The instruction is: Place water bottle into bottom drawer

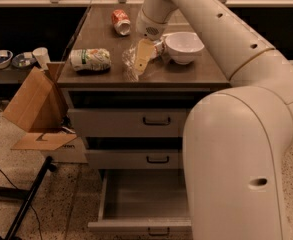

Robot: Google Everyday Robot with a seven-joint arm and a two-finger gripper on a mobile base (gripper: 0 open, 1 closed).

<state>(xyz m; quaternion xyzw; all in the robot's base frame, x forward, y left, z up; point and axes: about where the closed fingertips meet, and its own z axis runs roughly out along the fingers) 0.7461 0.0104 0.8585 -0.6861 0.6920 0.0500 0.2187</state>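
The small clear, crinkled plastic water bottle (pixel 130 64) lies mid-tabletop (pixel 196 73), toward the front edge, under the cream gripper (pixel 142 59). I cannot tell whether it is grasped. The grey metal bottom drawer (pixel 146 201) stands open, so lifting and placing remain.

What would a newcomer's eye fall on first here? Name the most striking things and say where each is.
The big white arm fills the right side, reaching up over the cabinet. Its gripper is down at the water bottle on the countertop, left of the white bowl. Below, the bottom drawer stands pulled out.
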